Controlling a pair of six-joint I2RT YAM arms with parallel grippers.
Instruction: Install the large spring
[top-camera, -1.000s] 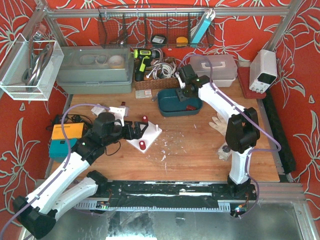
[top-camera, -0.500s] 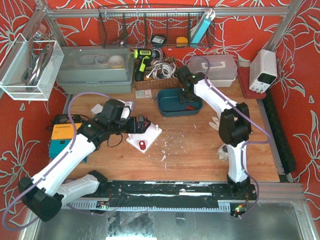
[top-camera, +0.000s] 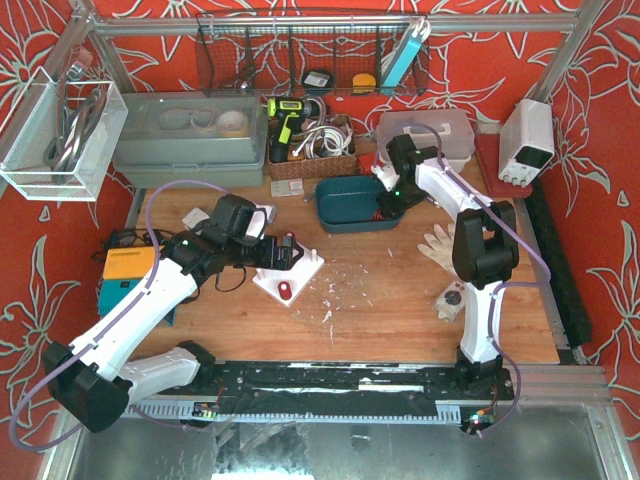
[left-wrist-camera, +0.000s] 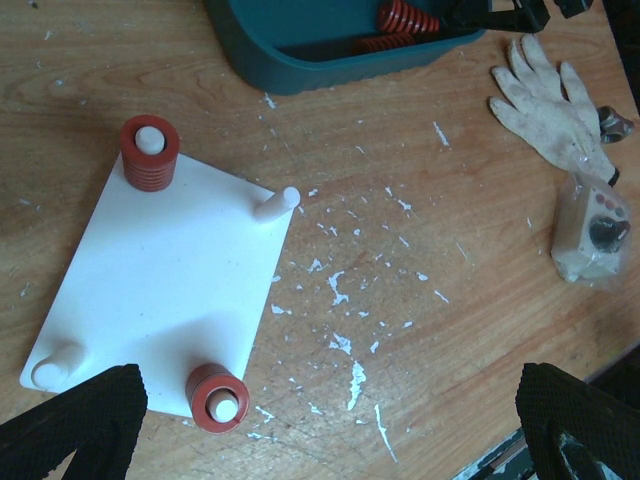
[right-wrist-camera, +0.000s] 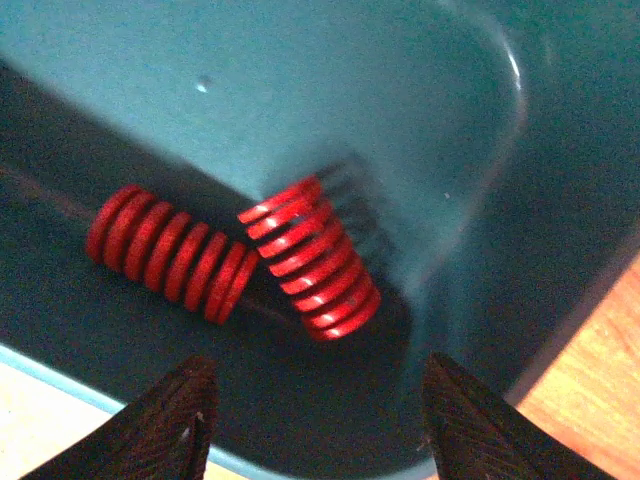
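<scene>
- 2 red coil springs lie on their sides on the floor of the teal bin (right-wrist-camera: 330, 90). They have thick, tightly wound turns and look alike in size, so I cannot tell which is the large one.
- The centre spring (right-wrist-camera: 312, 258) runs slantwise from 11 to 5 o'clock, close to the bin's curved wall.
- The second spring (right-wrist-camera: 170, 252) lies at its 9 o'clock. The near ends of the 2 springs meet or almost meet, making a shallow V.
- The right gripper (right-wrist-camera: 315, 385) is inside the bin with its fingers spread and nothing between them.
- The centre spring sits just at 12 o'clock of the gap between the fingers. The second spring is at about 10 o'clock, above one fingertip. Neither spring touches a finger.
- From above, the bin (top-camera: 340, 195) stands at about 1 o'clock from the white plate (top-camera: 300, 268), well apart from it, with the right gripper (top-camera: 385, 205) at its 3 o'clock end.
- The white plate (left-wrist-camera: 170, 280) lies flat on the wooden table (left-wrist-camera: 450, 300) with a peg at each corner.
- 2 fitted springs already stand on pegs, one (left-wrist-camera: 150, 155) at the plate's 12 o'clock corner and one (left-wrist-camera: 218, 397) at the 6 o'clock corner.
- The pegs at 3 o'clock (left-wrist-camera: 275, 203) and 9 o'clock (left-wrist-camera: 55, 365) are bare.
- The left gripper (left-wrist-camera: 328, 385) hovers over the plate's 12 o'clock side, its fingers wide apart and empty.
- A white glove (left-wrist-camera: 545, 95) lies on the table at 2 o'clock from the plate.
</scene>
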